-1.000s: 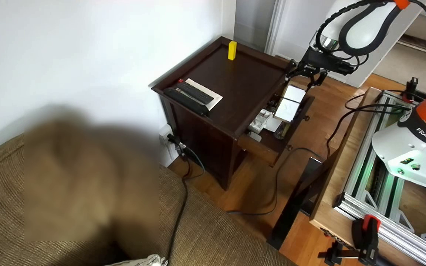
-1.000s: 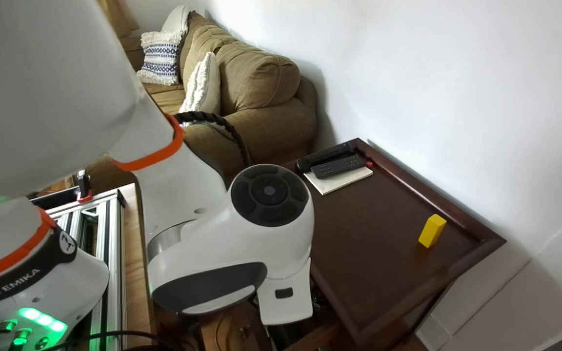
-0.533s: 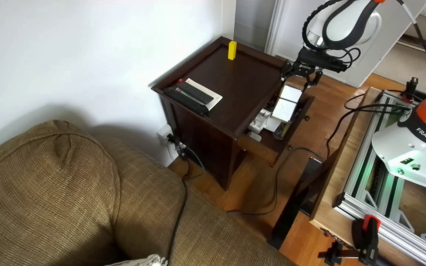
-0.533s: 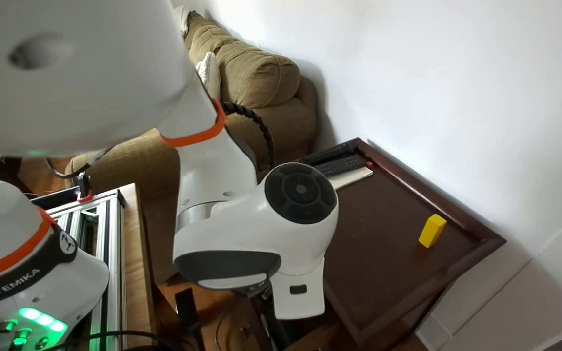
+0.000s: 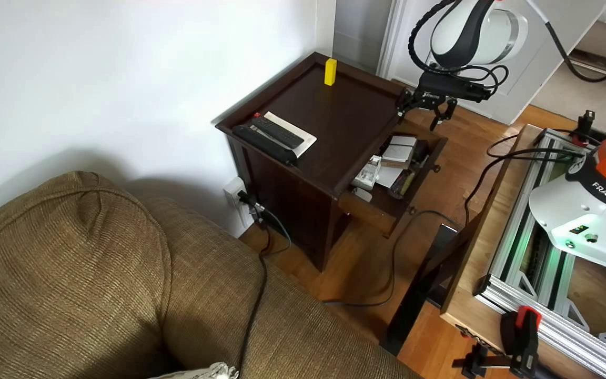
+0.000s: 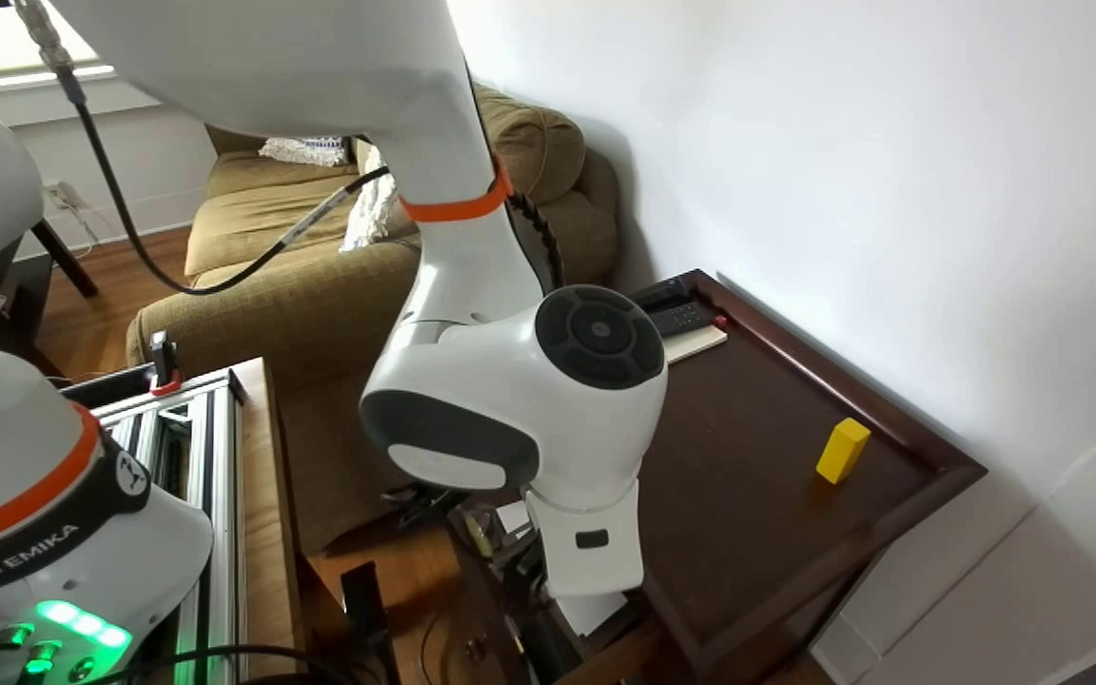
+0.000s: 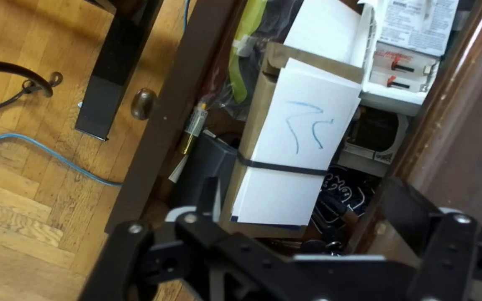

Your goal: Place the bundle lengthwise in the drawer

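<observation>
The bundle (image 5: pixel 400 151) is a stack of white cards on brown cardboard with a black band around it. It lies among other contents in the open drawer (image 5: pixel 369 209), and in the wrist view the bundle (image 7: pixel 299 121) runs roughly parallel to the drawer's front (image 7: pixel 170 108). My gripper (image 5: pixel 417 122) is open and empty above the drawer's far end. In the wrist view its fingers (image 7: pixel 308 200) stand wide apart, one to each side of the bundle's near end, not touching it. In an exterior view the arm (image 6: pixel 500 381) hides the gripper and most of the drawer.
The side table's top (image 5: pixel 345 116) holds a yellow block (image 5: pixel 330 72), dark remotes (image 5: pixel 278 131) and a white pad (image 5: pixel 305 139). A white box (image 7: pixel 400 71) and a dark case (image 7: pixel 205 167) lie beside the bundle. The table's edge (image 7: pixel 437 125) is close to one finger.
The bundle hung from the gripper over the drawer earlier; now it is released and lies lower in the drawer. The gripper has opened and moved slightly toward the table; the upper arm has swung.
</observation>
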Available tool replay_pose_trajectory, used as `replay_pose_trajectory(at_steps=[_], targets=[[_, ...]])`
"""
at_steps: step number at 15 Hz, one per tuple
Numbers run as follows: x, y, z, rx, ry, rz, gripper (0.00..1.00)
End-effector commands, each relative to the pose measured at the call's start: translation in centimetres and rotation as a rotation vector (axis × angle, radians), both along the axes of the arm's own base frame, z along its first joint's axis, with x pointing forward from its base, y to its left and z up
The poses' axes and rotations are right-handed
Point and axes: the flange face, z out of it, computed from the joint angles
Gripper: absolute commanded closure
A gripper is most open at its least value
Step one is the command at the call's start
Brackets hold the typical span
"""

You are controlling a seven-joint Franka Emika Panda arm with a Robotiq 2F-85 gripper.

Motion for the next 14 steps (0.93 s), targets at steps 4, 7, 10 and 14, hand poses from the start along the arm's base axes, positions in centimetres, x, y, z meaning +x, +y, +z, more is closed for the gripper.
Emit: replay_pose_trajectory(at_steps=[4,7,10,14], targets=[[1.5,2.3,6.5,-0.145,-0.107,0.298,0.00],[1.5,4.2,10.5,-0.206,-0.170,0.447,0.00],[0.8,6.4,13.7,-0.265,-0.232,0.591,0.00],[3.3,6.8,18.1,-0.374,-0.283,0.809,0.00]])
